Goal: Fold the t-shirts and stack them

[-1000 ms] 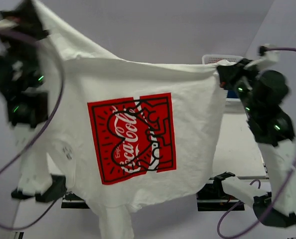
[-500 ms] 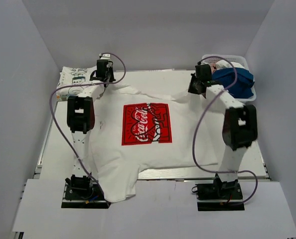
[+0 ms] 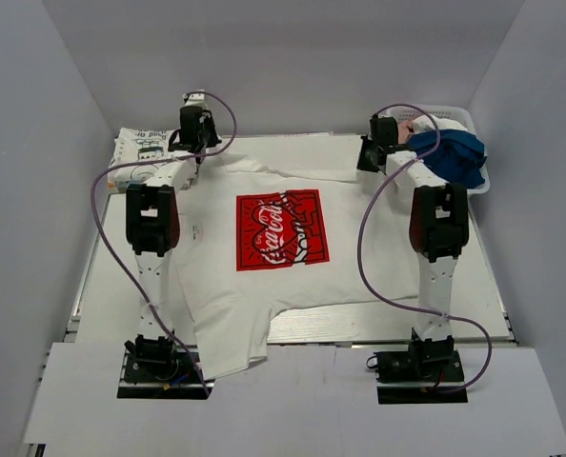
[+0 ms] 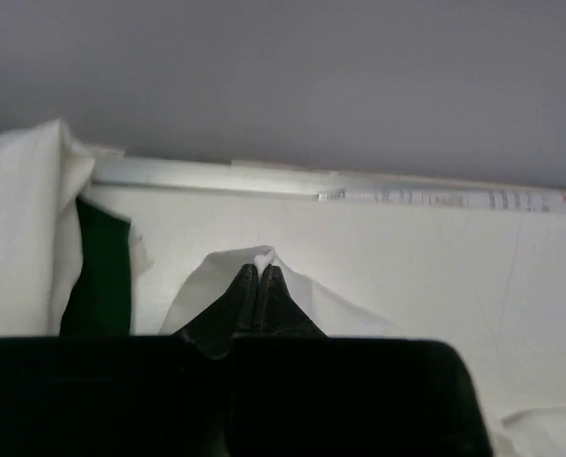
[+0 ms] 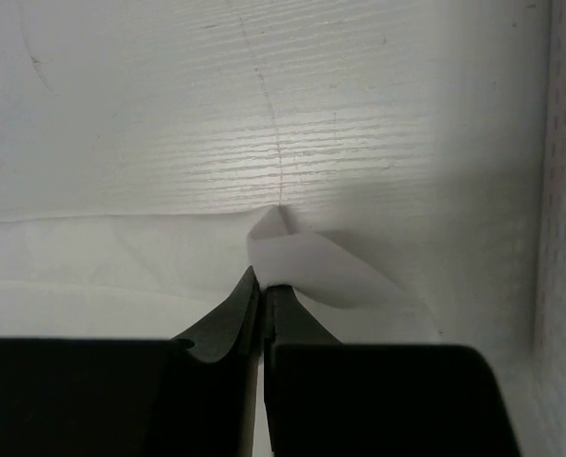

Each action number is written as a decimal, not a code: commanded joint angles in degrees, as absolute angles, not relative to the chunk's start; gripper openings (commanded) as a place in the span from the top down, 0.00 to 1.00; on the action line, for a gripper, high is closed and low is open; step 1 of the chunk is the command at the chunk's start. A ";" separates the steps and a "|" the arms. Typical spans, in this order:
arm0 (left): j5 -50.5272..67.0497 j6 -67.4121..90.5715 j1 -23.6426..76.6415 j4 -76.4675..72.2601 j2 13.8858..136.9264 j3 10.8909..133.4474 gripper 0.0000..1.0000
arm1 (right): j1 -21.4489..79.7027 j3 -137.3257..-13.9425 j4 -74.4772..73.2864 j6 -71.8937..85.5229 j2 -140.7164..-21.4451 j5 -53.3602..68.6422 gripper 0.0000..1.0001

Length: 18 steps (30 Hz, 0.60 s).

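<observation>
A white t-shirt (image 3: 264, 286) with a red rectangular chest print (image 3: 281, 228) lies spread print-up on the table, its near end hanging over the front edge. My left gripper (image 3: 199, 157) is shut on its far left corner, a white cloth tip (image 4: 261, 255) pinched between the fingers. My right gripper (image 3: 367, 164) is shut on the far right corner, a cloth fold (image 5: 307, 267) in the jaws. A folded white tee with dark print (image 3: 140, 152) lies at the far left. A royal-blue tee (image 3: 454, 157) sits in the basket.
A white lattice basket (image 3: 476, 121) stands at the far right corner, close to my right gripper. Grey walls enclose the table on three sides. The table's back edge (image 4: 359, 186) runs just beyond the left gripper.
The shirt, held up in the air before the camera a second ago, now lies flat on the table. Both grippers moved to the far edge and laid the shirt down, its top edge now slack.
</observation>
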State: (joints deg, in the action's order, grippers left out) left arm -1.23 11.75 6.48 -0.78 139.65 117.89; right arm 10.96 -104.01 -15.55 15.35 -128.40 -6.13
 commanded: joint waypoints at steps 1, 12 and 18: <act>-3.51 14.94 6.15 1.32 125.54 109.63 1.00 | 10.37 -103.10 -14.07 13.45 -122.18 -7.64 1.00; -9.93 28.62 7.47 11.15 91.34 68.75 1.00 | 10.37 -92.02 -17.30 8.27 -111.10 -5.89 1.00; -4.32 34.09 8.00 17.39 75.45 55.47 1.00 | 10.37 -90.53 -20.74 6.25 -108.03 -6.76 1.00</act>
